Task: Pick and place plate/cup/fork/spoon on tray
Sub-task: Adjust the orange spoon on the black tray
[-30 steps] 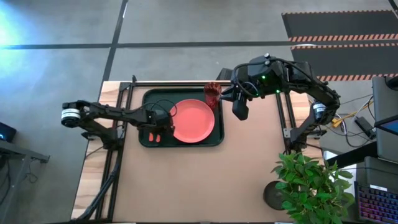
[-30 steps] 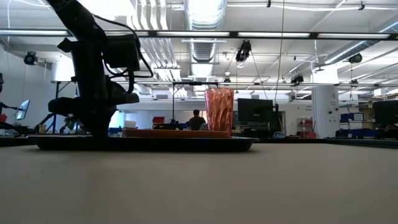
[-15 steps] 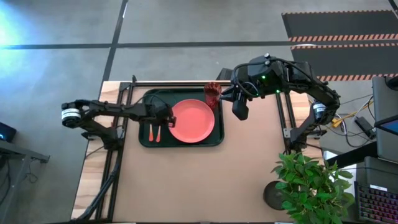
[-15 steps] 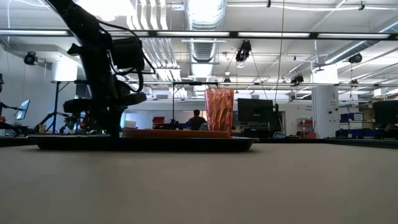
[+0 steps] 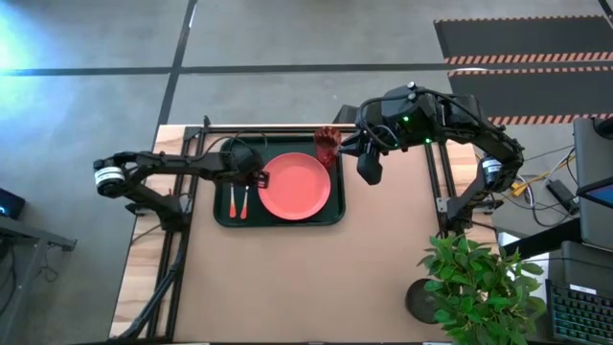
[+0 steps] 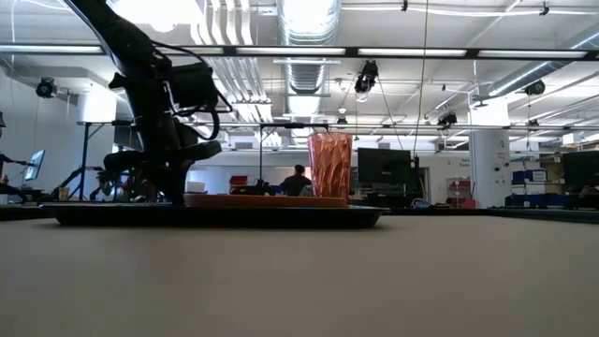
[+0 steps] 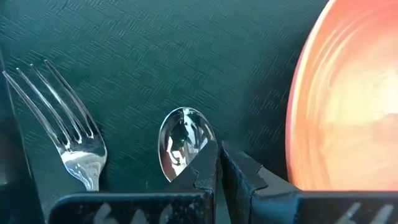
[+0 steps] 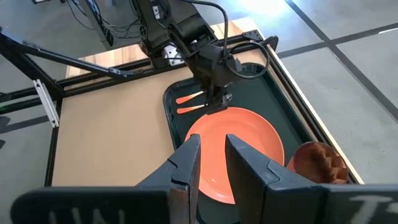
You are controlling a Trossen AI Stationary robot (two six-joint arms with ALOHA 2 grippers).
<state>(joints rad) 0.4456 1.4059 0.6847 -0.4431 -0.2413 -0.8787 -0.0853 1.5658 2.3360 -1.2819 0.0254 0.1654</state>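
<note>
The dark tray [image 5: 222, 218] holds the coral-orange plate [image 5: 295, 184] on its right half. The fork [image 7: 68, 130] and the spoon [image 7: 180, 140] lie side by side left of the plate, orange handles [image 5: 238, 201] toward the near edge. The reddish-brown cup [image 5: 328, 144] stands upright at the tray's far right corner. My left gripper [image 7: 219, 149] is shut and empty, pointing down just above the spoon's bowl, beside the plate's left rim [image 5: 257, 177]. My right gripper [image 8: 211, 149] hangs open and empty above the table right of the tray [image 5: 369, 172].
A leafy plant in a dark pot [image 5: 479, 287] stands at the table's near right corner. Metal frame rails [image 5: 182, 182] run along the table's left and right sides. The bare tabletop [image 5: 287, 278] lies on the near side of the tray. A person [image 6: 298, 180] sits in the room beyond.
My left gripper has moved from over the cutlery handles toward the table's far edge and slightly right, ending above the spoon's bowl. More of the fork and spoon handles now shows, and they lie still. The right arm has kept still.
</note>
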